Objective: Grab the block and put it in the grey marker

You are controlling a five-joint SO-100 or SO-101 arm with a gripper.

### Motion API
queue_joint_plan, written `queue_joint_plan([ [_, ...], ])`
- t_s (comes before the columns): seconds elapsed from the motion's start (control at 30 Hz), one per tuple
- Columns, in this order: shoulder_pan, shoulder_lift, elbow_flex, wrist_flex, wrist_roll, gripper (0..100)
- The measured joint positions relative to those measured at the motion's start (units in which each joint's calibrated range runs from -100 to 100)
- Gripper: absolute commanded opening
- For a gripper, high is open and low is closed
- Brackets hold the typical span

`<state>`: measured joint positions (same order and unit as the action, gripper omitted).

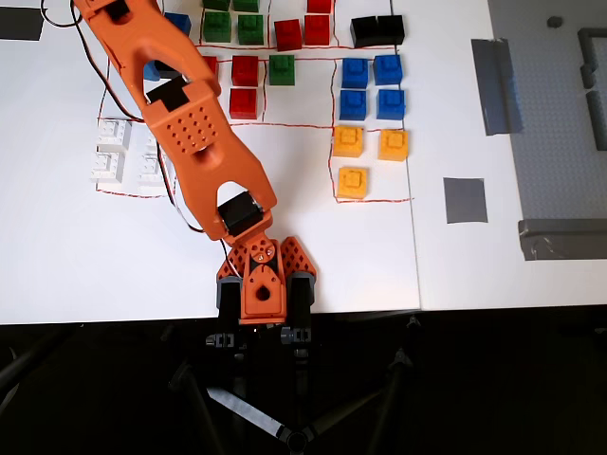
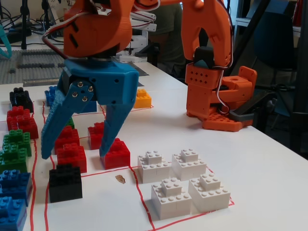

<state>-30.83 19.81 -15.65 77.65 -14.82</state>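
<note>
I see blue gripper (image 2: 74,155) wide open in fixed view, tips low, holding nothing. Black block (image 2: 65,182) sits just in front. Overhead view hides both under arm, but shows grey marker (image 1: 465,200) far right.

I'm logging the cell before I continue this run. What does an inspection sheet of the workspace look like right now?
Surface: white table with red drawn outlines.
Job's things: small black studded brick stands alone, ungripped; small dark-grey square tape patch is bare.
Clutter: grouped coloured bricks; white bricks; pair of adjoining black bricks; small brown speck.
Grippers: blue claw open, straddling red bricks just beyond the black brick.
Cables: red-and-black wires run along the orange arm.
Surroundings: grey baseplate; tripod legs below the table edge.
</note>
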Motion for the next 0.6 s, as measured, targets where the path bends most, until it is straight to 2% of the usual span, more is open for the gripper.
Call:
queue_joint_plan([
  [0.6,1.59,4.79,-4.32,-1.52,1.32,30],
])
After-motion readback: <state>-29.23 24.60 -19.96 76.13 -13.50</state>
